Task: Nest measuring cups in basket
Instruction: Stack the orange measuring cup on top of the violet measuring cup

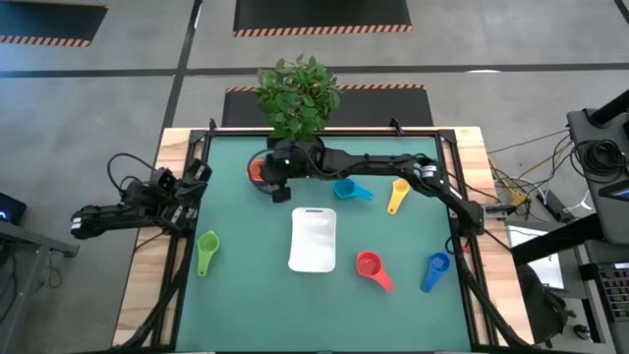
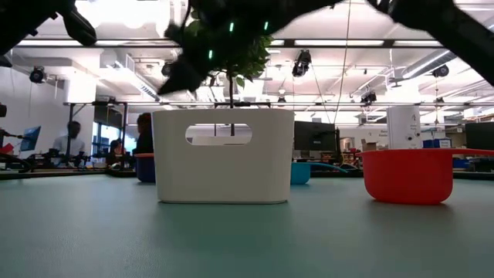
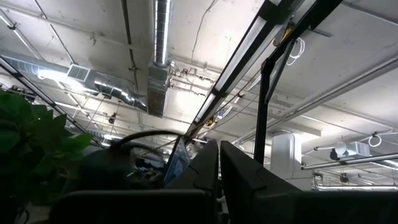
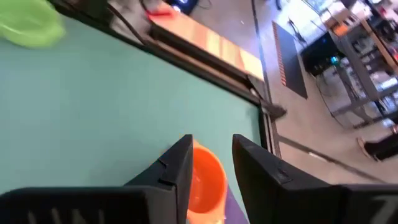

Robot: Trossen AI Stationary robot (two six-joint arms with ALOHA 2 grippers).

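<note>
1. Right gripper (image 1: pixel 278 183), reaching to the far left of the table beside the plant pot (image 1: pixel 295 147), hangs over the orange cup (image 4: pixel 204 177); its fingers stand parted with the cup between them, and whether they yet grip it cannot be told.
2. Basket (image 1: pixel 314 239) lies mid-table, seemingly empty; teal cup (image 1: pixel 346 189), yellow cup (image 1: pixel 398 193), red cup (image 1: pixel 370 265), blue cup (image 1: pixel 436 265) and green cup (image 1: pixel 206 244) lie scattered around it.
3. Advised technique: centre the fingers on the cup wall, close firmly, lift clear of the purple cup apparently underneath; carry low to the basket.
4. Left gripper (image 3: pixel 219 163), parked off the table's left edge, points upward with fingers together, empty.
5. No readable brand, label or writing.
</note>
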